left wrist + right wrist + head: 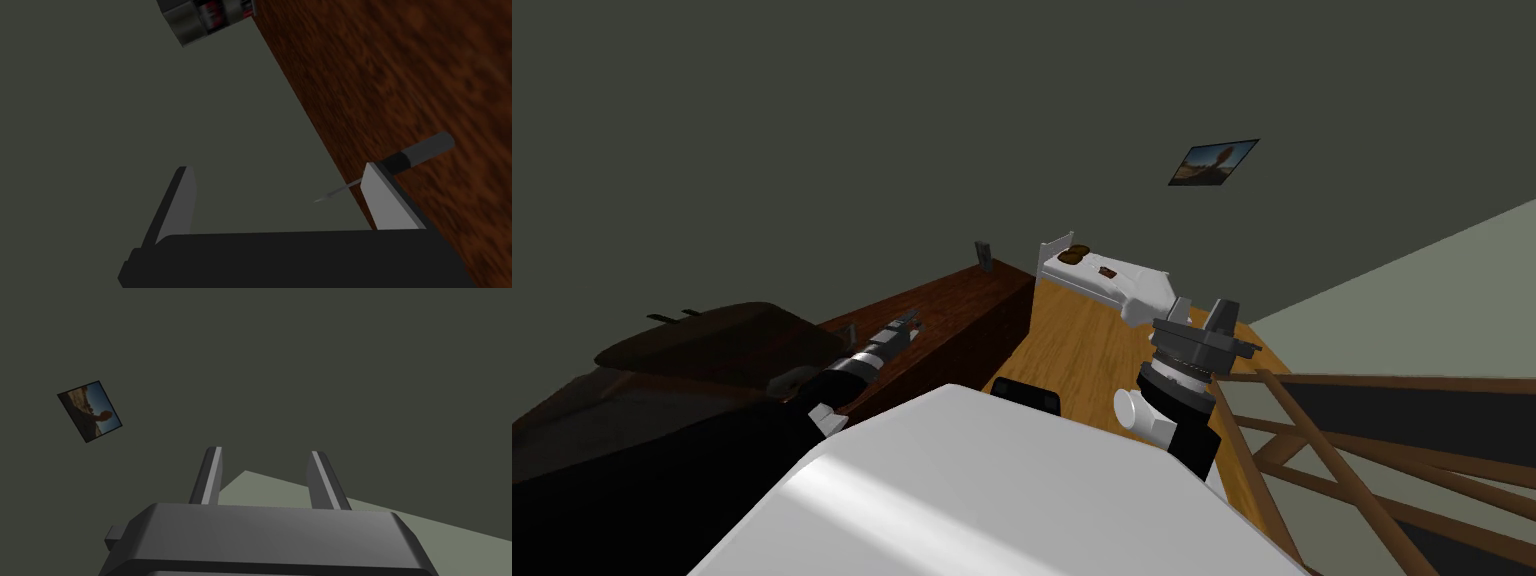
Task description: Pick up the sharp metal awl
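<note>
- The left gripper (277, 170) reaches out low over a dark reddish wooden top (425, 75), its two fingers spread wide and holding nothing.
- The awl (415, 152) lies flat on that wooden top, right at its edge. Its dark handle rests on the wood and its thin metal point juts out past the edge.
- One left finger (387, 200) stands in front of the awl where the shaft meets the handle. The point shows in the gap between the fingers and the handle lies outside it. Whether the finger touches the awl cannot be told.
- A small dark box (207, 17) stands farther along the same edge, well apart from the awl.
- The right gripper (265, 455) is raised off to the side, fingers apart and empty.
- Judged progress: the reach looks nearly done, but the awl is not centred between the fingers. Lining up, closing and lifting are all left to do.
</note>
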### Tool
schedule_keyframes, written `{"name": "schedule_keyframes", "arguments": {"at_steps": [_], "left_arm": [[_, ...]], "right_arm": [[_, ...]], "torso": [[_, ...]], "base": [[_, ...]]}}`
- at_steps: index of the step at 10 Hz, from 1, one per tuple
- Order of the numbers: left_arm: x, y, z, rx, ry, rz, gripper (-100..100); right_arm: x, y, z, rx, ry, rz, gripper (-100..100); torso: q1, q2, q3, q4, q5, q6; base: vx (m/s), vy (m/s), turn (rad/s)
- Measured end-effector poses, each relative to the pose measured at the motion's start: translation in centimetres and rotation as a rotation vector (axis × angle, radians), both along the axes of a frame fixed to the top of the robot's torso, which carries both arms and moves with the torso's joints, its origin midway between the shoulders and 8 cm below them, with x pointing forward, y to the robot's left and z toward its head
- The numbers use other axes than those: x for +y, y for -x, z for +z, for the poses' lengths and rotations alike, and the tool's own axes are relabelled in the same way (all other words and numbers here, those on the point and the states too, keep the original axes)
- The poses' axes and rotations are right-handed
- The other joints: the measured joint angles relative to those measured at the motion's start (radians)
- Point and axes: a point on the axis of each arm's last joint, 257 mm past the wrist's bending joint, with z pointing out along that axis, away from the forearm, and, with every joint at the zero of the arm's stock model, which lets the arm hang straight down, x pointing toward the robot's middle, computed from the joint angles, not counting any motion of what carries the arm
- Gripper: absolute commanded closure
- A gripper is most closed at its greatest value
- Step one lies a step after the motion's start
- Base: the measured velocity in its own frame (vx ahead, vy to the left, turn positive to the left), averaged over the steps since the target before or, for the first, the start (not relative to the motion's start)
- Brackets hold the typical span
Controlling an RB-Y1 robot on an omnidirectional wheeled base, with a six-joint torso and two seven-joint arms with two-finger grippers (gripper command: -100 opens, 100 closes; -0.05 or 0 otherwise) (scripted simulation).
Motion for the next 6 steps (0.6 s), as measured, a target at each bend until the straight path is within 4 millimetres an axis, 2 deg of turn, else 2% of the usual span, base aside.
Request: {"name": "schedule_keyframes", "arguments": {"at_steps": [6], "left_arm": [[2.9,3.6,-1.7,0.216,-0.066,0.027,-100]], "right_arm": [[0.0,0.0,0.0,0.000,0.000,0.000,0]], "torso": [[0.002,0.000,0.000,0.000,0.001,0.000]], "base": [[0.052,-0.019,-0.068]]}}
